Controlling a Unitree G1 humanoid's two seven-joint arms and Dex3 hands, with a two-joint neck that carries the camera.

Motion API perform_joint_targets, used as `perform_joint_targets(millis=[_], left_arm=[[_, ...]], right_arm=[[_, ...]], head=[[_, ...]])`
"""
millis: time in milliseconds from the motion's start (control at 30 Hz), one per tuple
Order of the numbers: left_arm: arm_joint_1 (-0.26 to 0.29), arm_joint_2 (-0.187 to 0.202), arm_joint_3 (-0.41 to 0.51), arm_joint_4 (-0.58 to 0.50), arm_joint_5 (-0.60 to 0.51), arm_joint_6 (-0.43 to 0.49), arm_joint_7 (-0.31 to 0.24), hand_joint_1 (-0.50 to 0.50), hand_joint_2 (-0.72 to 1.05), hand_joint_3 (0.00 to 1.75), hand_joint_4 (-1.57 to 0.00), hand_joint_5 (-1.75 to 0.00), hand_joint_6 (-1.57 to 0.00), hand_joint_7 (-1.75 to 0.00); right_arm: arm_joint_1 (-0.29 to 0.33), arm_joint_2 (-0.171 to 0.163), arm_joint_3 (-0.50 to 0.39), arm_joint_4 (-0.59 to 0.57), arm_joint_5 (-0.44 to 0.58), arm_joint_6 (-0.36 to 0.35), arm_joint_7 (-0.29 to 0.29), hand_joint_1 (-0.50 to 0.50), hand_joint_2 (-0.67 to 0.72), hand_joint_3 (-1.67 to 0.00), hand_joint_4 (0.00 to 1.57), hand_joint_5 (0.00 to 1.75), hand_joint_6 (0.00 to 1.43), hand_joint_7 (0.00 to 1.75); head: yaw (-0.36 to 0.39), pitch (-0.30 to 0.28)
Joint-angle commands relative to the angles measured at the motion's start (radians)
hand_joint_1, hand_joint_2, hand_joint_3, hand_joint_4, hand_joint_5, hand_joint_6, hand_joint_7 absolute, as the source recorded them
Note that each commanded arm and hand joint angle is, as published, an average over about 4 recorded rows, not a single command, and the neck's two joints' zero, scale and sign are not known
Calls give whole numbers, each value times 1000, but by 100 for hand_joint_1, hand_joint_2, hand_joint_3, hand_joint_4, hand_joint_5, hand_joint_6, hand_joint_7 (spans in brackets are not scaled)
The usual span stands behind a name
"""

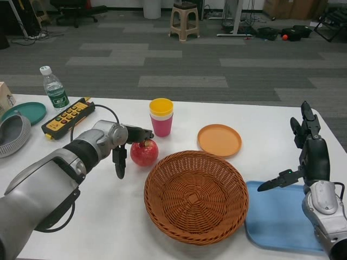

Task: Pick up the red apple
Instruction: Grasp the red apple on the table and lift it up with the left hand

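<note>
The round red apple (144,153) with a small stem stands upright on the white surface (108,216), just left of the round woven brown wicker basket (196,196) and just in front of the stacked cups, yellow over pink (161,116). The left hand (127,142) is at the apple's left flank: dark fingers reach over its top near the stem while another hangs down beside it, so the fingers are apart around the fruit and not yet visibly clamped; whether any pad already touches the skin cannot be told. The step in hand appears to be closing the grasp, and it would go best if the fingers settle on opposite flanks across the widest part rather than only on the crown, since a smooth round fruit is likely to roll toward the basket if pushed from one side. A straight lift looks safest, as the basket rim sits close on the right and the cups close behind. Open room lies toward the near-left part of the surface. The flat orange plate (219,140) sits well apart beyond the basket. The right hand (303,157) waits with fingers spread, holding nothing, above the blue tray (276,219) at the surface's right edge.
</note>
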Motion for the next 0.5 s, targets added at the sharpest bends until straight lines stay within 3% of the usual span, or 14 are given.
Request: perform_joint_targets(millis=[33,500], left_arm=[[-26,-13,0,34,42,1,7,-50,25,0,0,-113,0,-28],[-22,-74,15,46,91,24,93,-50,25,0,0,-113,0,-28]], right_arm=[[-8,10,-8,6,4,-3,-1,-33,41,-2,20,0,0,0],[-1,16,-11,6,4,-3,-1,-33,41,0,20,0,0,0]], head=[[0,1],[1,-4]])
